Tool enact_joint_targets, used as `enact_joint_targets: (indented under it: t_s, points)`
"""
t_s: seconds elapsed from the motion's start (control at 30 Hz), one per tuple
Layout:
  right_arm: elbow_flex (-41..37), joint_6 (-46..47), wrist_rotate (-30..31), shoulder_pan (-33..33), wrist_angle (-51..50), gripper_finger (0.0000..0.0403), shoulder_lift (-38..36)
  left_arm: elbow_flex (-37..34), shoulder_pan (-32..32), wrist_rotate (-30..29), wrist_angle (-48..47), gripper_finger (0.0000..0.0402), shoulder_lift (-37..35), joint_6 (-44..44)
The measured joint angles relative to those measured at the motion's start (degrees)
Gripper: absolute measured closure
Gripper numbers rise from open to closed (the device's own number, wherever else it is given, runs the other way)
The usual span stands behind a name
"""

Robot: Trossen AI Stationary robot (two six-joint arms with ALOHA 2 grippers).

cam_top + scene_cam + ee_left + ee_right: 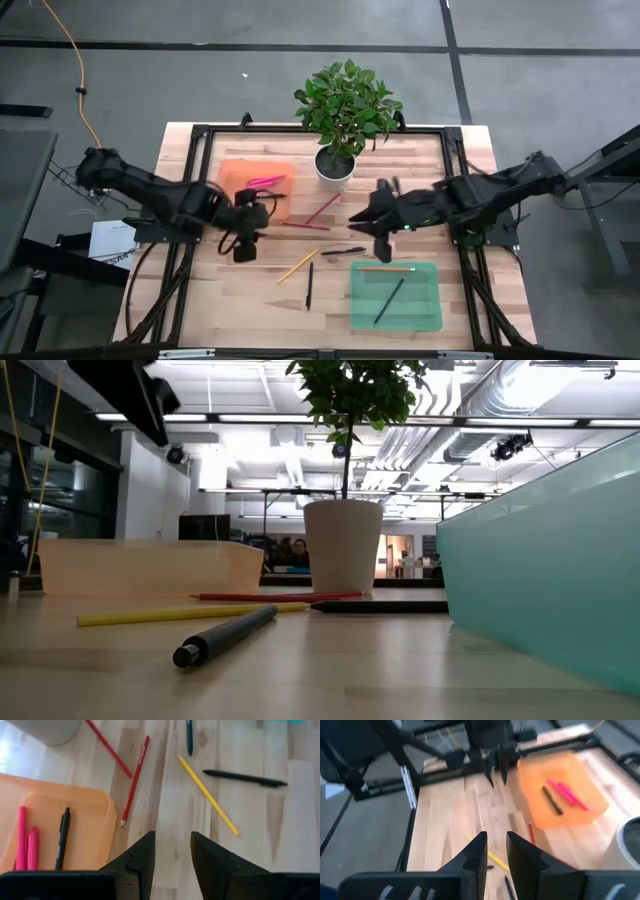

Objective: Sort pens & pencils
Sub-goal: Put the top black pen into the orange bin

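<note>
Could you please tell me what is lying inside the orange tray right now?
The orange tray holds two pink pens and one black pen. Its near end is hidden behind the left gripper.

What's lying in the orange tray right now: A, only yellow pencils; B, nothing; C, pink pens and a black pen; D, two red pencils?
C: the left wrist view shows the orange tray holding pink pens and a black pen; the red and yellow pencils lie out on the table.

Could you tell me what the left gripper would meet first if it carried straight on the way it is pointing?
Probably the yellow pencil: the left gripper, open and empty, points over bare wood toward it, with the red pencil off to one side. Depth is uncertain.
</note>
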Motion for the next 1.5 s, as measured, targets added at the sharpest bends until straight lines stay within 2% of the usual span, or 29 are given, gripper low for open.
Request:
enact_joint_targets:
  t_s: [0.2, 0.43, 0.6, 0.8, 1.0, 1.2, 1.5]
  points:
    - [0.0, 0.5, -6.9, -3.0, 2.1, 0.0339, 4.2, 0.0, -9.8, -8.3, 0.0, 0.0289, 0.1, -11.4]
    - [0.3, 1.0, -13.2, -5.9, 1.7, 0.0339, 7.7, 0.0, -17.5, -16.8, -0.2, 0.0289, 0.5, -20.5]
    - [8.7, -2.8, -14.1, -6.3, -5.6, 0.0339, 13.6, 0.0, -20.3, -19.7, -0.7, 0.0289, 0.5, -23.8]
    - [22.2, -8.5, -15.7, -7.4, -20.2, 0.0339, 24.2, 0.0, -21.1, -20.2, -1.5, 0.0289, 0.5, -24.1]
    - [31.1, -11.5, -19.3, -9.1, -28.2, 0.0339, 33.2, 0.0, -21.1, -20.1, -2.2, 0.0289, 0.5, -23.9]
    - [33.8, -12.3, -23.1, -10.0, -30.9, 0.0339, 38.7, 0.0, -21.5, -20.1, -2.5, 0.0289, 0.5, -23.8]
    - [33.8, -14.7, -23.0, -10.0, -34.2, 0.0339, 43.6, 0.0, -23.7, -21.5, -4.4, 0.0289, 0.5, -24.1]
